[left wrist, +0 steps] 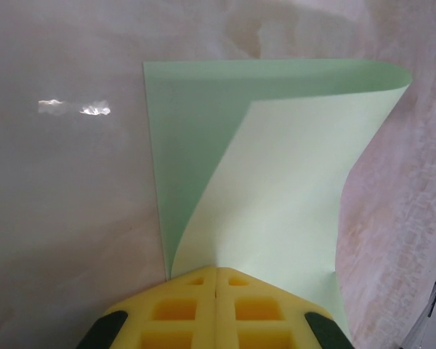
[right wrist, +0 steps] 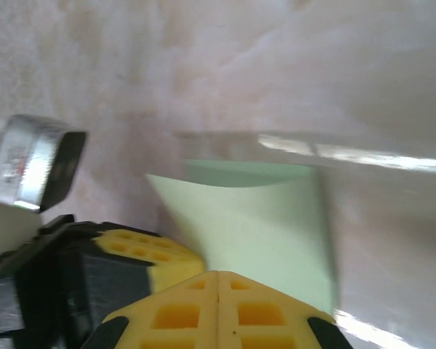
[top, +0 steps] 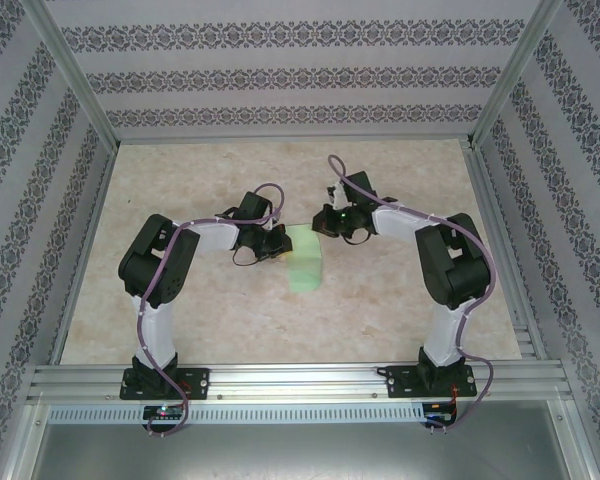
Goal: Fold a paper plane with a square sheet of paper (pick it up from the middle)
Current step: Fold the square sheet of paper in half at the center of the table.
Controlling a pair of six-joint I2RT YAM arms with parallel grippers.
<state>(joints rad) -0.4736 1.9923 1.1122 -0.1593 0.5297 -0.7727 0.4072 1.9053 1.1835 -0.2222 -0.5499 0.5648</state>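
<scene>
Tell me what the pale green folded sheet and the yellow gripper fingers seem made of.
The pale green sheet: thin matte paper; it bends in a soft curl. The yellow fingers of the left gripper: probably moulded plastic or rubber, with square pockets.

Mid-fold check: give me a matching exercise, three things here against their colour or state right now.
Things:
1. left gripper
2. square sheet of paper
3. table

Colour or state:
A. marbled beige
B. pale green, one flap curled over
C. shut, pinching the paper

Pairs: 1-C, 2-B, 3-A.
</scene>
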